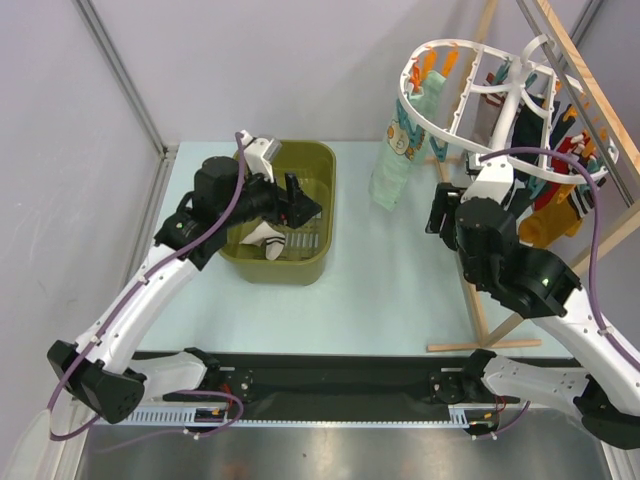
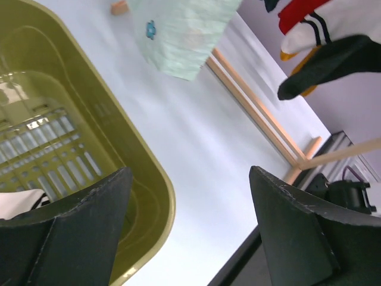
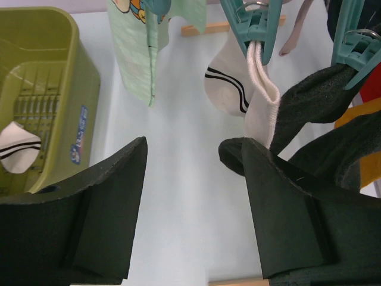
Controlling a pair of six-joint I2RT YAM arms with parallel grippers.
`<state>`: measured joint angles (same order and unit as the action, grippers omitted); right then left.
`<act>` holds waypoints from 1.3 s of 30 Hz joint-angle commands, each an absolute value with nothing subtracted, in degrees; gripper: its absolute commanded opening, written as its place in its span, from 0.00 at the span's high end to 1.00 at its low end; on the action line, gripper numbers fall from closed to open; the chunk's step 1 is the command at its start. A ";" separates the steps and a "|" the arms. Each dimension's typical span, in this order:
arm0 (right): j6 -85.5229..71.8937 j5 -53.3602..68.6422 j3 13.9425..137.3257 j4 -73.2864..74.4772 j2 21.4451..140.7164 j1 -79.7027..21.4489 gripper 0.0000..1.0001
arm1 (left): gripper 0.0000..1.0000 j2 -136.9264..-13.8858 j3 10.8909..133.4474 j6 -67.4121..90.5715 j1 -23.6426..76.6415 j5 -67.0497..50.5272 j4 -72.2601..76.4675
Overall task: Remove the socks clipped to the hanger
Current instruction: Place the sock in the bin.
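Left gripper over the tub: jaws wide apart, empty. 1 striped sock lies inside the tub. Hanger hangs to the right of the tub and beyond it, with mint sock, black sock and others pegged. Right gripper is below the pegs, jaws apart, nothing between them.

Step, by my read: 1 drop done, next pick starting. You need the right jaws around 1 sock just under its peg, then pull down.

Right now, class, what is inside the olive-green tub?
One white sock with black stripes lies on the slatted floor of the tub. The left gripper hangs open above it and, with its arm, hides part of the floor, so more socks there cannot be ruled out.
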<state>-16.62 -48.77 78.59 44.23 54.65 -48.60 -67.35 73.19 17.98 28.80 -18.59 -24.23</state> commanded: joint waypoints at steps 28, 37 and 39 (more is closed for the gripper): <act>-19.87 -48.87 85.17 48.08 54.76 -48.16 0.34 | 0.14 -66.71 75.59 20.04 32.96 -20.74 -19.86; -15.57 -46.94 81.66 40.71 56.16 -48.16 0.34 | 0.14 -66.36 75.59 20.21 33.13 -21.00 -19.60; -14.94 -47.89 79.90 38.33 56.51 -48.16 0.28 | 0.14 -66.53 75.67 20.30 33.22 -21.09 -19.42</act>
